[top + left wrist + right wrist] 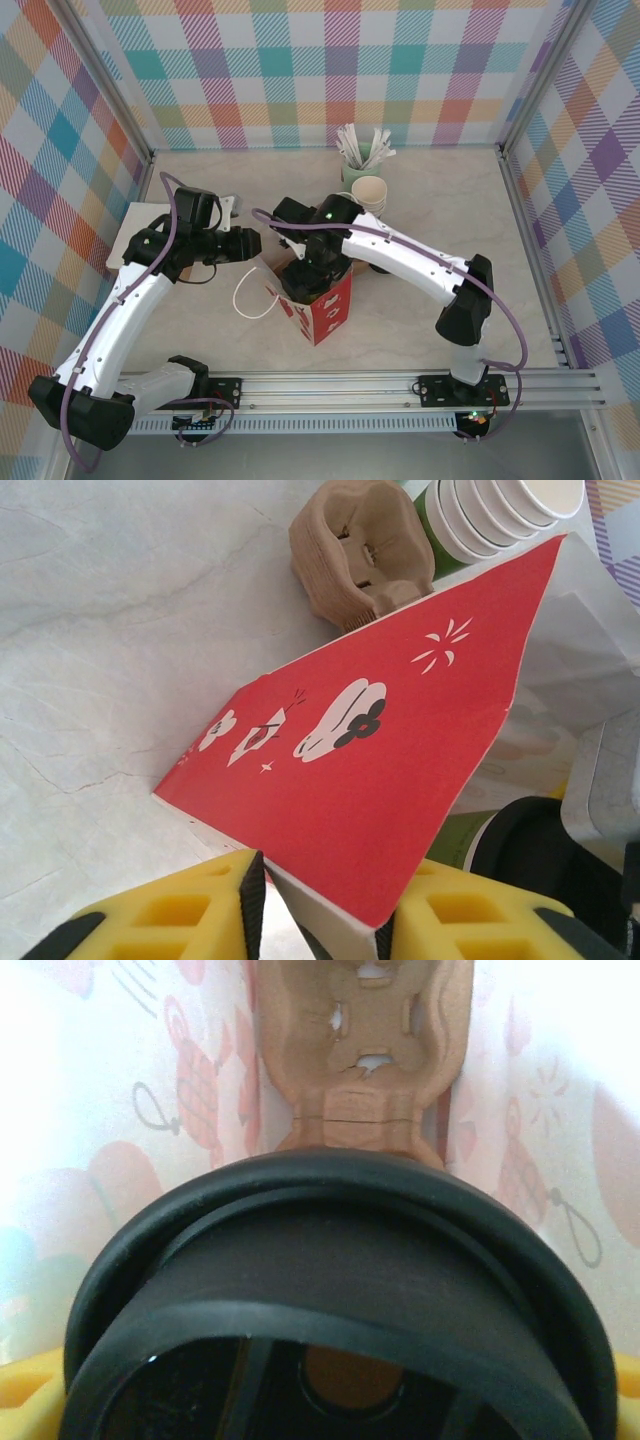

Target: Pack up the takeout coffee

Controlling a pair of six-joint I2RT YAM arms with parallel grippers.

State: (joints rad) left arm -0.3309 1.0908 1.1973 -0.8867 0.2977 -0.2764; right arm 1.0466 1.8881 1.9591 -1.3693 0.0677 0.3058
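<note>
At mid-table, between the two arms: one red paper bag printed with white figures, standing with its mouth open. Inside it: one small dark green paper cup with round black plastic lid, clamped between the yellow pads of the right gripper. One brown moulded-pulp cup carrier lies deeper in the bag. The left gripper has its fingers either side of the bag's rim corner; whether they pinch it, I cannot tell. Behind: stack of lidless green cups, pale green pot of white stirrers.
</note>
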